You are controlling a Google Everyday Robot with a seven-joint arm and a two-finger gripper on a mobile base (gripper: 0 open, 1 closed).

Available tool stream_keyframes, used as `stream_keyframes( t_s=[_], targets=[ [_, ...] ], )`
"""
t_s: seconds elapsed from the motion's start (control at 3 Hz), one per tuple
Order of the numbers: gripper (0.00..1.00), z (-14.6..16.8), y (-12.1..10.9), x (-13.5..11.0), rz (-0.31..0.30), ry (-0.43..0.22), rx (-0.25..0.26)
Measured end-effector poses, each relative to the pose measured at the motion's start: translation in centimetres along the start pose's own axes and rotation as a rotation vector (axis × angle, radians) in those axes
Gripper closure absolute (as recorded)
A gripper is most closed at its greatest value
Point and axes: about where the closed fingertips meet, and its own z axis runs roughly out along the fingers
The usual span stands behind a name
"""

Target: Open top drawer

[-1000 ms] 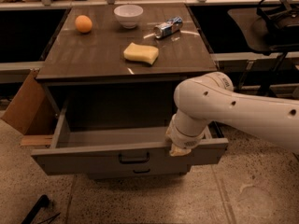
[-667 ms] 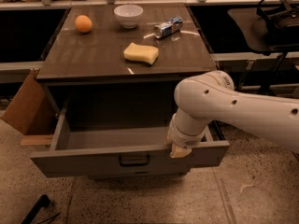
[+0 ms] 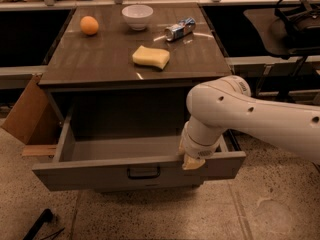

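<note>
Robot arm [image 3: 260, 119], white and thick, is reaching in from the right and bending down over the cabinet front, its wrist blocking my view of the drawer's right-hand part. The dark surface [image 3: 100, 64] above is carrying a few loose things, all well apart from the work below. Under it the top drawer [image 3: 90, 174] is jutting well out towards me, so I am judging the opening as nearly or fully done. Its inside is showing only bare grey floor where I can see. A cardboard box [image 3: 27, 111] is leaning by the cabinet's left side, its contents hidden from me. The tool [image 3: 193, 161] is sitting at the top edge of the drawer front, right of centre, probably hooking that lip to drag it out; I cannot tell whether it is open or closed. On the surface a yellow sponge [image 3: 151, 57] is lying nearest the front, a white bowl [image 3: 137, 16] is standing at the back with nothing showing inside, a can [image 3: 180, 29] is lying on its side near it, and an orange [image 3: 89, 25] is resting back left. The small dark handle [image 3: 143, 172] is hanging untouched at the front's centre
</note>
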Motion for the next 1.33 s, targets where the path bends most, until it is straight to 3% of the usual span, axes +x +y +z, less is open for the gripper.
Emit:
stream_keyframes(
  t_s=[0.67,1.0,1.33],
  targets=[
    [0.12,-0.2,0.1,0.0,-0.001,0.003,0.002],
    [0.00,-1.8,-0.6,0.5,-0.009,0.000,0.030],
    [0.00,-5.5,-1.4,1.2,-0.012,0.032,0.093]
  ],
)
